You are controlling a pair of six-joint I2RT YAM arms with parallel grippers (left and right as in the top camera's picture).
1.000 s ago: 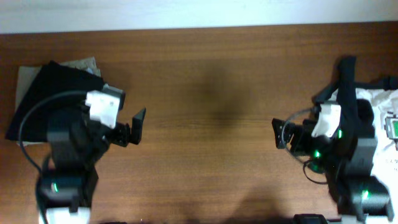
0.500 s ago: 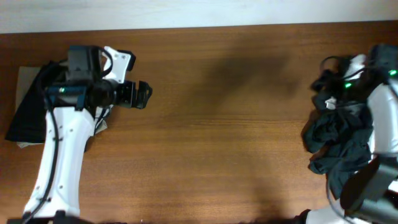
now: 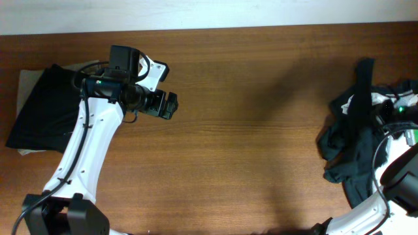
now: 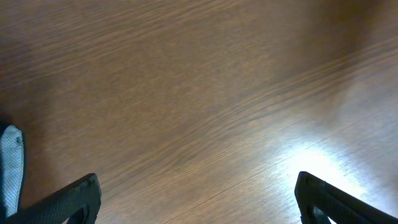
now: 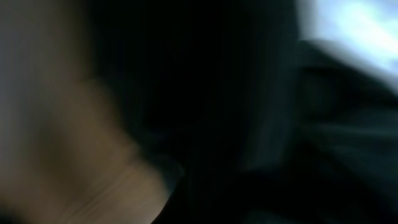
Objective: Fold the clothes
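Observation:
A crumpled heap of black clothes [image 3: 349, 147] lies at the table's right edge, with a black strip [image 3: 362, 85] running up from it. My right gripper is sunk in that heap beside the arm's wrist [image 3: 392, 108], and its fingers are hidden. Blurred black cloth [image 5: 249, 124] fills the right wrist view, so the jaws look shut on it. A folded black garment [image 3: 42, 114] rests at the far left. My left gripper [image 3: 171, 106] hangs open to the right of it, over bare wood, with nothing between its fingers [image 4: 81, 196].
A beige cloth [image 3: 25, 81] shows under the folded black garment. A white printed garment [image 3: 408, 134] lies under the heap at the right edge. The wooden table [image 3: 248, 130] stretches between the two arms. A pale wall borders its far edge.
The left arm has swung down and to the right, away from the folded garment, still open. The right arm has reached into the black heap and shut its jaws.

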